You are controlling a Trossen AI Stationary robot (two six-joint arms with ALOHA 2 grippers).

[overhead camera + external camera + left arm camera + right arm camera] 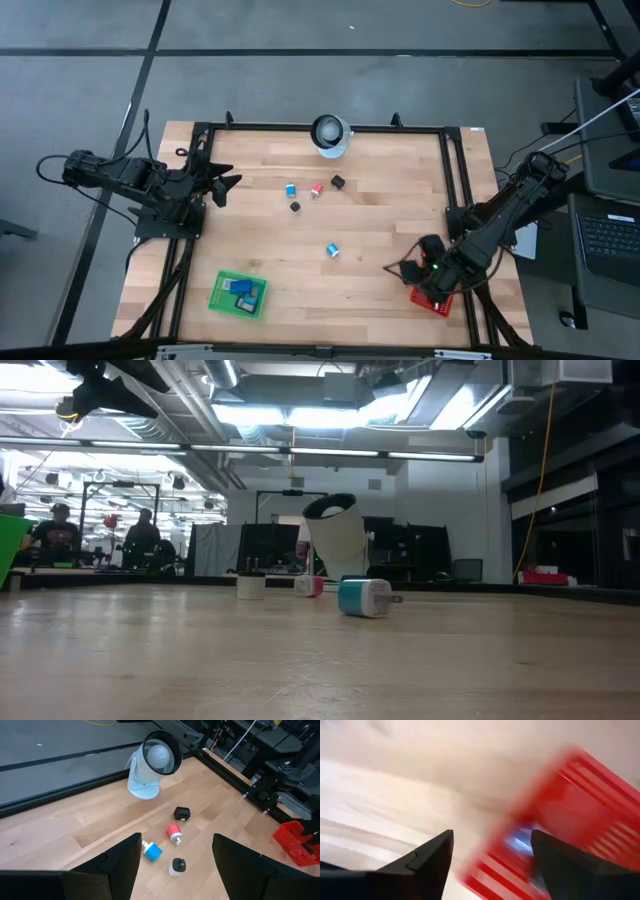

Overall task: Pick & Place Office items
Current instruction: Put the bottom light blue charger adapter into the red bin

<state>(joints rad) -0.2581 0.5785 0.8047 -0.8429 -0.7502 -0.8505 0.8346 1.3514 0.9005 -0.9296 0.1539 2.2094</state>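
Several small office items lie loose on the wooden table: a blue one (291, 188), a red one (317, 190), a black one (338, 182), a small dark one (295, 207) and, nearer, a blue-and-white one (333, 250). A green basket (238, 295) at the near left holds blue items. My right gripper (426, 280) hangs open over the red basket (436, 302) at the near right, pointing steeply down. In the blurred right wrist view a blue item (520, 842) lies in that basket (580, 805). My left gripper (226, 185) waits open at the table's left edge.
A white lamp stands at the middle of the far edge, behind the loose items. A black frame (455, 180) runs along the table's edges. There is bare wood between the two baskets. People show in the room beyond the table.
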